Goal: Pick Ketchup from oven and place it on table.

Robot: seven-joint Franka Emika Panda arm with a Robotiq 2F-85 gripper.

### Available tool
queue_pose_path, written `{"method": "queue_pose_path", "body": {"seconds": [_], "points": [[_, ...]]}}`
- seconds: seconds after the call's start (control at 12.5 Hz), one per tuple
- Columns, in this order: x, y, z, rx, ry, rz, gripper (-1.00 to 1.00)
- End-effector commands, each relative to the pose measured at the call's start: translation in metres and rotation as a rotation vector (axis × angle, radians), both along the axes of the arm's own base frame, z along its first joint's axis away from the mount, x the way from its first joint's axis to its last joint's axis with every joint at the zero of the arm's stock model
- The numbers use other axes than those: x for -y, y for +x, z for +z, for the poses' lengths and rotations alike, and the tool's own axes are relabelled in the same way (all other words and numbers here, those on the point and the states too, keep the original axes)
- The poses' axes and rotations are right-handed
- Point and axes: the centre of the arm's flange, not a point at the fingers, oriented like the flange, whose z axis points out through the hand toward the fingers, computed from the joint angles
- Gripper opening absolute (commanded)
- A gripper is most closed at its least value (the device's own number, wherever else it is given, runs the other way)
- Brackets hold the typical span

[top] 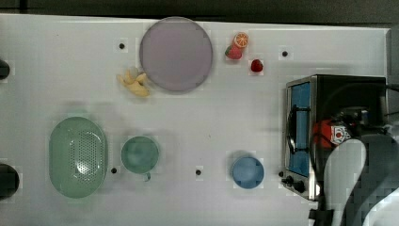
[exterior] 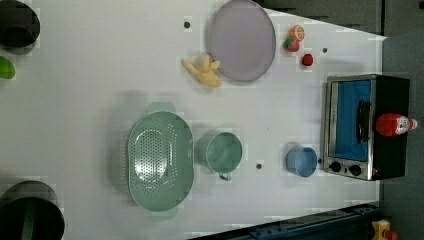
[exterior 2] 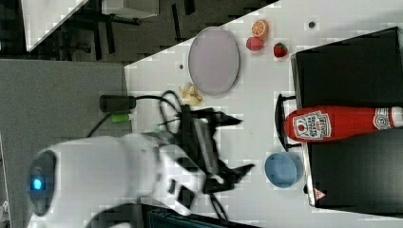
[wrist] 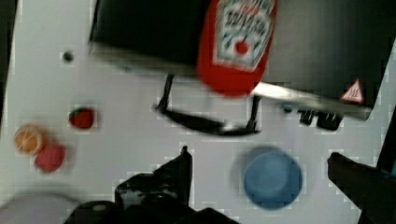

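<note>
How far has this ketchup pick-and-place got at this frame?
Nothing is done yet: the Ketchup lies on its side on top of the oven. The gripper is open and empty, apart from the bottle. Left: grasp the bottle, lift it and set it on the table.

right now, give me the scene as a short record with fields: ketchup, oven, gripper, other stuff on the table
ketchup: Ketchup lying on its side on the oven's top, not held
oven: oven door shut
gripper: gripper jaws open, empty, above the table
nearby: blue cup in front of the oven
other: purple plate, green colander, green mug
</note>
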Motion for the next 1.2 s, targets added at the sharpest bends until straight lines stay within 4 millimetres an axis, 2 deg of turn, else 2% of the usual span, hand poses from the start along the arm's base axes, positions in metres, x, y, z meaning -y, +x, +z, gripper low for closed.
{"method": "queue_pose_path", "body": {"seconds": [0.08,0.32,0.4,0.88,1.12,1.2], "points": [[0.032,0.005,0.008,0.078,-0.08,-0.014,1.0],[0.067,0.008,-0.041,0.046,-0.092,-0.124,1.0],[0.071,0.009,-0.056,0.053,-0.046,-0.184,1.0],[0.088,0.018,-0.119,0.018,-0.045,-0.251,1.0],[0.088,0.015,-0.134,-0.001,-0.029,-0.265,1.0],[0.087,0.014,-0.137,-0.005,-0.025,-0.266,0.49]]}}
